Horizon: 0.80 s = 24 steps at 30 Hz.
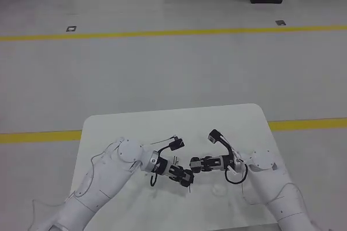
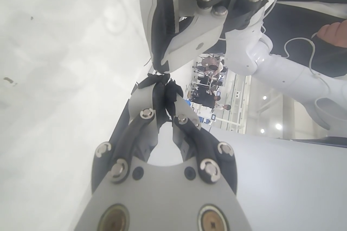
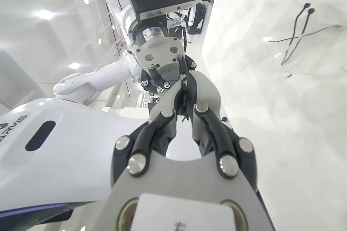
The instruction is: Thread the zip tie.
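Note:
My two grippers meet tip to tip over the middle of the white table. The left gripper has its black pads pressed together. The right gripper is likewise shut, and in the left wrist view the right gripper touches the left fingertips. The zip tie is a thin black strip pinched where the tips meet. Only a short end of the zip tie sticks out beside the fingers. From above, the left gripper and the right gripper sit close together. Most of the tie is hidden by the pads.
A clear plastic bag holding several spare black zip ties lies flat on the table, off to the side of the right gripper. The near edge of the table runs just behind the arms.

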Tool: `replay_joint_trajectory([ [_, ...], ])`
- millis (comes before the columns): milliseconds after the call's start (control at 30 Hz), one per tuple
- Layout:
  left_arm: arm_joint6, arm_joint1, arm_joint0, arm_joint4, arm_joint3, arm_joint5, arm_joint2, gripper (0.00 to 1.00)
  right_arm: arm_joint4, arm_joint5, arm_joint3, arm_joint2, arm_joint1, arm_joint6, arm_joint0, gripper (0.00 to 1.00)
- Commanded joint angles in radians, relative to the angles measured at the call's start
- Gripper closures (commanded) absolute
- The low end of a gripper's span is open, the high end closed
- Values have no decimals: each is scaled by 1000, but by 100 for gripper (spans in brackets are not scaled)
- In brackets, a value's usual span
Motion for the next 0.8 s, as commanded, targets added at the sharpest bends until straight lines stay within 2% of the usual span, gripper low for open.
replay_joint_trajectory([
  [0,16,3,1,1,-4,4,-1,0,0,0,-4,9,-1,-9,-6,100],
  [167,76,18,11,14,-33,16,-24,0,-7,0,-19,47,-3,-95,-32,100],
  [300,119,27,33,-10,-65,12,-41,0,-12,0,-32,72,-6,-174,-60,100],
  [400,179,33,52,-15,-80,10,-56,0,12,0,-39,86,-11,-232,-84,100],
  [600,344,44,114,-26,-114,-8,-88,0,77,0,-52,105,-26,-338,-131,100],
  [767,349,45,116,-22,-116,-9,-89,0,91,0,-49,109,-28,-354,-137,100],
])
